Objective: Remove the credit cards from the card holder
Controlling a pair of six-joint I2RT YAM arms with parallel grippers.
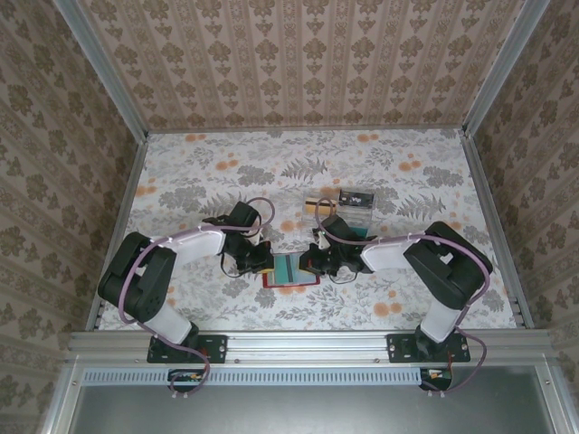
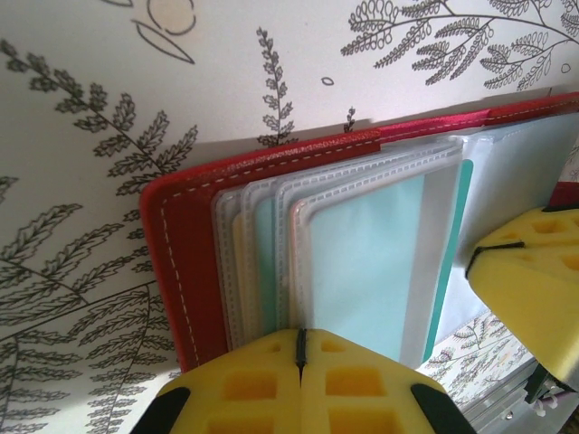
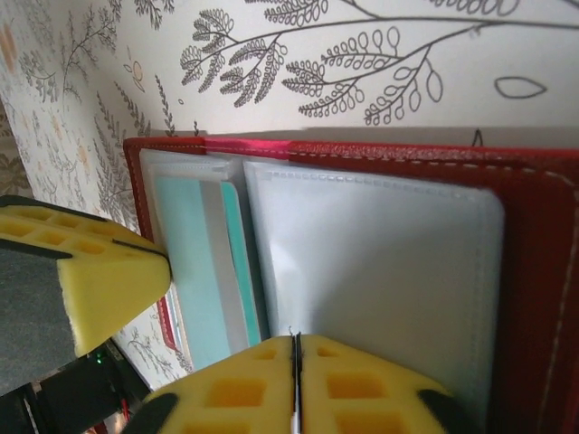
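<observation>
The red card holder [image 1: 291,284] lies open on the table between my two grippers. Its clear sleeves are fanned out, and a teal credit card [image 2: 362,262] sits in one of them, with a teal edge showing past the sleeve. My left gripper [image 2: 301,336] is shut, its tips against the sleeve edges on the holder's left half [image 2: 185,271]. My right gripper [image 3: 295,342] is slightly open, its tips on an empty clear sleeve [image 3: 380,262] of the right half [image 3: 534,271]. From above, the left gripper [image 1: 268,263] and right gripper [image 1: 309,262] flank the teal card [image 1: 286,268].
A tan-gold card [image 1: 315,206] and a black card [image 1: 355,199] lie in a clear tray on the floral table just beyond the holder. Patterned walls and metal rails [image 1: 488,217] enclose the table on three sides. Open tabletop stretches to the far left and right.
</observation>
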